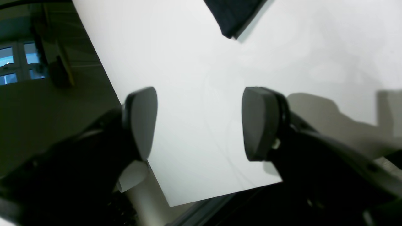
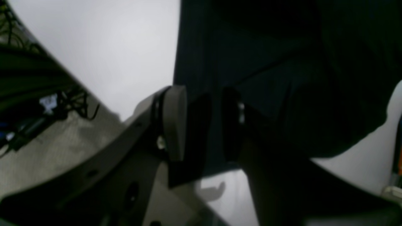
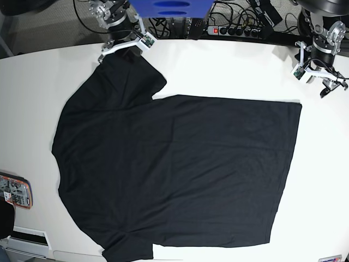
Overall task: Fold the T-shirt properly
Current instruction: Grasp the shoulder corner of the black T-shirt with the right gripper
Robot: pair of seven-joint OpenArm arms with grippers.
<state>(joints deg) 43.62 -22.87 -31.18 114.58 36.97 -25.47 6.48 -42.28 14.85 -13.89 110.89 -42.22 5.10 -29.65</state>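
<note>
One black T-shirt [image 3: 174, 169] lies spread flat across the white table [image 3: 229, 65], collar toward 9 o'clock and hem toward 3 o'clock in the base view. Its lower sleeve is cut off by the frame edge at 7 o'clock. The left wrist view catches only one corner of the cloth at 12 o'clock. The left gripper [image 1: 199, 122] hangs over bare table, jaws spread apart with nothing between them. The right gripper [image 2: 201, 122] hangs over the upper sleeve; dark fabric lies well below its narrow-set jaws, and they pinch nothing.
</note>
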